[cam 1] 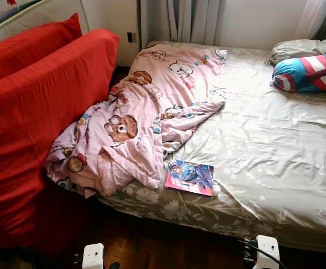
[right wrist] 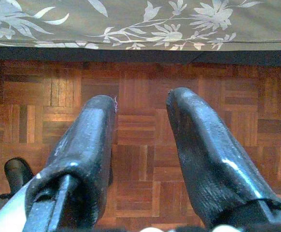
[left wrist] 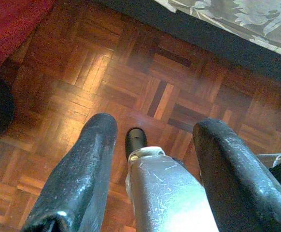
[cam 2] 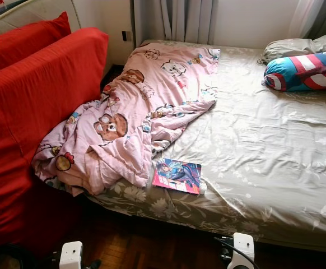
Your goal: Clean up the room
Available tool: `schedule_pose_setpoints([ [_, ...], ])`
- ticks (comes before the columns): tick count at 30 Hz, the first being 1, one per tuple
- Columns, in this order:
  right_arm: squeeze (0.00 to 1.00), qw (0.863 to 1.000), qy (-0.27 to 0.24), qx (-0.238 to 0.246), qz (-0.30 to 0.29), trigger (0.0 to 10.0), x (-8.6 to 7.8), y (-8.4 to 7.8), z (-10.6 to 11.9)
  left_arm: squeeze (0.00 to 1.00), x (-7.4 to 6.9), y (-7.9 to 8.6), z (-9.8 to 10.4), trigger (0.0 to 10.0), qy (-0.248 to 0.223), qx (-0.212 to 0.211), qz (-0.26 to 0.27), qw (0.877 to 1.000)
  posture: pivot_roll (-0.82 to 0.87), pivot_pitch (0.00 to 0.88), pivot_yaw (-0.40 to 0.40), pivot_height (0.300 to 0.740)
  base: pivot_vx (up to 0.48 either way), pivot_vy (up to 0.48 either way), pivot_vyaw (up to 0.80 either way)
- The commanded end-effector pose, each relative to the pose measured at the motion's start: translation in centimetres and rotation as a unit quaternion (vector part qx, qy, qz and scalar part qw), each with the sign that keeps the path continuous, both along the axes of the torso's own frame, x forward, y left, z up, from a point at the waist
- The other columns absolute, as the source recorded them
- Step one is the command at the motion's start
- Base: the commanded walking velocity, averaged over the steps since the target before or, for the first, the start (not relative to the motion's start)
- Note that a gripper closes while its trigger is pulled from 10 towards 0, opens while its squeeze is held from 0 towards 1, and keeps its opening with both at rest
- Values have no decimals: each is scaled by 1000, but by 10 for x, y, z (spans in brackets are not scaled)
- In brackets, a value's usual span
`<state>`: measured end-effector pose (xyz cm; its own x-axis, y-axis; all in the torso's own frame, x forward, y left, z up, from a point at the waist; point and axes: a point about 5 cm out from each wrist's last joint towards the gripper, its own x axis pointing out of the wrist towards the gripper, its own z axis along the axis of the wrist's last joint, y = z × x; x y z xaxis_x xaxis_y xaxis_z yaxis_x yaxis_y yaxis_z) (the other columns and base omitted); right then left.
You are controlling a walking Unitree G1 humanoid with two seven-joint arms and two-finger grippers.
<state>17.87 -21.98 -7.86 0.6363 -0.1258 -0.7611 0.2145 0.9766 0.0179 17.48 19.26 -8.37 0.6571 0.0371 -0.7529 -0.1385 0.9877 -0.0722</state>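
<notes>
The robot stands at the side of the bed (cam 1: pixel 275 168) with both arms hanging low, so the tidying is at its approach stage, nothing yet taken up. The left gripper (left wrist: pixel 155 140) points down at the parquet floor (left wrist: pixel 82 96), its two black fingers spread apart and empty; the right gripper (right wrist: pixel 140 116) hangs the same way, fingers parted around bare wood. Well above and ahead of both grippers, on the mattress edge, lies a comic book (cam 1: pixel 190 177), touching the hem of the crumpled pink blanket (cam 1: pixel 140 117); it looks the likeliest first pick, nearer the right gripper's side. A star-and-stripe cushion (cam 1: pixel 308 73) sits far off beyond the right gripper. Next, an arm must rise over the mattress edge. The head views give the bed top; the wrist views give the floor and the floral sheet's overhang (right wrist: pixel 131 24).
</notes>
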Motion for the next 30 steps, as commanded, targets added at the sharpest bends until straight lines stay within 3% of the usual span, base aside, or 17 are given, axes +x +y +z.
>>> schedule_pose_setpoints([
  [1,0,999,9,3,31,10000,24,-14,14,0,-1,35,3,10000,32,29,67,997,10,0,-24,740,0,0,0],
  [30,0,999,9,5,32,10000,24,-12,13,0,-2,36,3,10000,35,33,61,997,-4,0,-8,740,0,0,0],
])
